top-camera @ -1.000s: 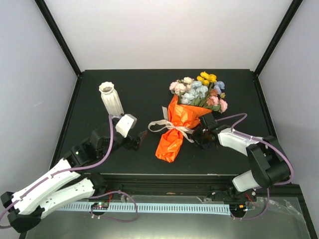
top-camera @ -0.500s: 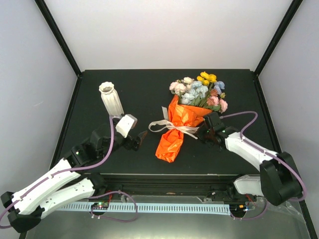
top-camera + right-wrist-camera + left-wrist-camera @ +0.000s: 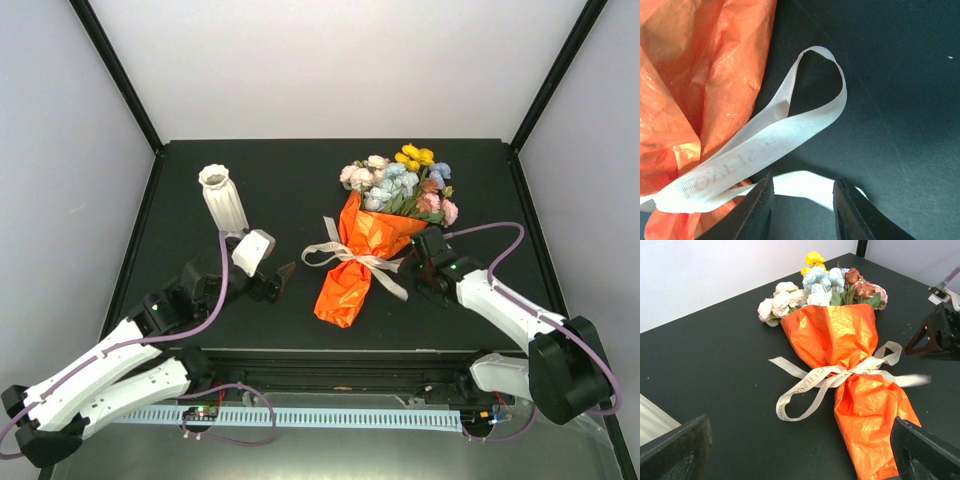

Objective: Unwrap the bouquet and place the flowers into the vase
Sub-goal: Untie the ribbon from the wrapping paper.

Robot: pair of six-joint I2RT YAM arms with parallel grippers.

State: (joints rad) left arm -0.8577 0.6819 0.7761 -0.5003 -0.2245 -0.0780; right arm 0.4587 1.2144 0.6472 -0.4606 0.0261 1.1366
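Bouquet lies on its side mid-right on the black table, orange paper wrapped on & cream ribbon tied round its waist, flowers toward the far right. The vase stands upright far left, well apart from it. L gripper sits high btwn vase & bouquet w/ jaws wide open, holding nothing. R gripper is just beside the bouquet's right side, jaws partly apart, w/ a ribbon tail crossing the gap, not clamped.
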